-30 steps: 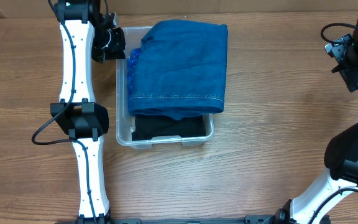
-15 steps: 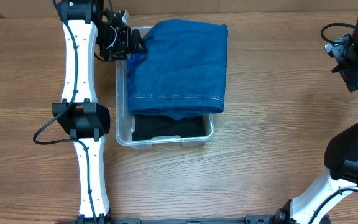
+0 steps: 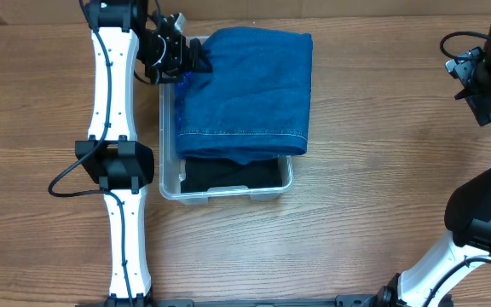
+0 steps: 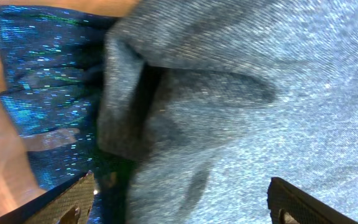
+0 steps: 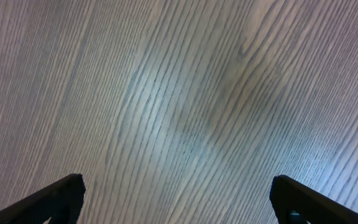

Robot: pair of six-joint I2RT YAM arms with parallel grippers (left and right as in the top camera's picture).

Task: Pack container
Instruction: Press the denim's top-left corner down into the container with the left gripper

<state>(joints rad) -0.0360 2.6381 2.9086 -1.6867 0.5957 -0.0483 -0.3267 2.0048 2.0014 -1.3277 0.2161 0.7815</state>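
1. Overhead, mid-table: we log the tub (image 3: 226, 194), denim (image 3: 245, 85) folded over it, black cloth (image 3: 228, 175) beneath; left gripper (image 3: 193, 61) at its far-left corner, right gripper (image 3: 476, 85) well apart.
2. Left wrist: we see fingers (image 4: 73, 202) spread wide over denim, sparkly blue fabric (image 4: 36, 93) beside.
3. Right wrist: we see fingers (image 5: 61, 196) spread wide over the table (image 5: 179, 93).

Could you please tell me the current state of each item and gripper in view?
container: lidless, upright on the table, overfilled.
denim garment: folded, lying on top, overhanging the container's right rim.
black garment: inside the container, under the denim.
sparkly blue fabric: tucked beside the denim along the left wall.
left gripper: open, at the denim's far left corner.
right gripper: open, empty, over wood.
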